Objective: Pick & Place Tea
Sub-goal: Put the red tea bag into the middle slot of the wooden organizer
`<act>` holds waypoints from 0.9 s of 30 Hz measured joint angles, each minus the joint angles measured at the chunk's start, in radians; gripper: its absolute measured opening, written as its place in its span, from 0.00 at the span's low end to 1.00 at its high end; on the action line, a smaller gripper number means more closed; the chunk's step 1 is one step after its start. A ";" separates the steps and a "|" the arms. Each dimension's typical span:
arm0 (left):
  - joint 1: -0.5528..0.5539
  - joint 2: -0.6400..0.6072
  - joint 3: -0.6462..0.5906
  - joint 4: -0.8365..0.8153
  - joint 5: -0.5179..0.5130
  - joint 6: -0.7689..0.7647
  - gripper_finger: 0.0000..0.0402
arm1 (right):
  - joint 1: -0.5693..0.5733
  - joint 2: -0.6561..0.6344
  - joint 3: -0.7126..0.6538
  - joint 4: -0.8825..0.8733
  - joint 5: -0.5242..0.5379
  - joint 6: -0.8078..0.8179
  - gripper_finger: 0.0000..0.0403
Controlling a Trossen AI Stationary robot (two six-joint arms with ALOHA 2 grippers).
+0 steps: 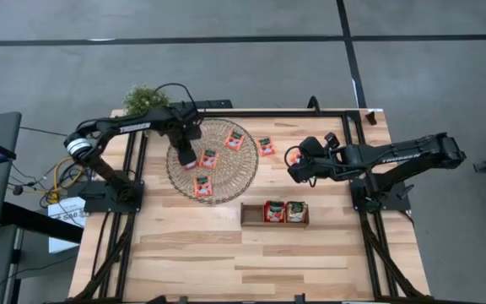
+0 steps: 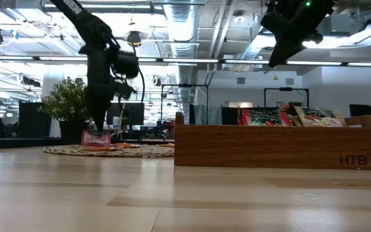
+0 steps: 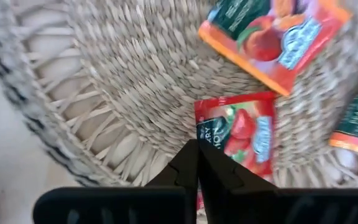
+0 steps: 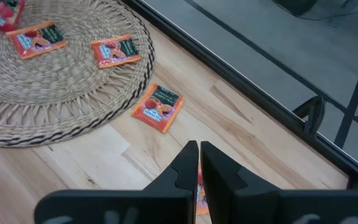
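My left gripper [image 1: 185,157] points down over the left part of the round woven mat [image 1: 226,173], shut on a red tea sachet [image 3: 241,130]. Three more sachets lie flat on the mat [image 1: 208,158] [image 1: 234,140] [image 1: 202,186]. A further sachet [image 1: 266,146] lies on the table beside the mat's right rim. The wooden tray [image 1: 247,215] holds two upright sachets [image 1: 274,211]. My right gripper [image 1: 298,171] hangs shut, high above the table right of the mat. A sliver of another sachet [image 4: 199,190] shows behind its fingers; nothing hangs from it in the low view. My left gripper pinches the red sachet by one edge [image 3: 211,144] between its two fingers, coming from above and pointing down. The sachet [image 2: 96,139] hangs below the fingertips, low over the mat; whether its lower edge touches the weave I cannot tell.
A small potted plant [image 1: 144,99] stands at the table's far left corner, behind the mat. The tray [image 2: 269,148] stands nearer the front than the mat, right of centre. Bare wood lies along the table's near side [image 1: 243,262].
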 joint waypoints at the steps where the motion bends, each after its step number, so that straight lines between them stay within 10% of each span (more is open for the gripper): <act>1: 0.000 -0.016 0.000 -0.005 0.000 -0.006 0.00 | 0.000 0.000 0.000 0.000 0.000 0.000 0.03; 15: -0.015 -0.210 0.024 -0.086 0.011 -0.074 0.00 | 0.000 0.000 0.000 0.092 0.000 -0.021 0.03; 27: -0.157 -0.231 0.331 -0.151 0.046 -0.123 0.00 | -0.035 0.011 0.000 0.521 -0.142 -0.380 0.03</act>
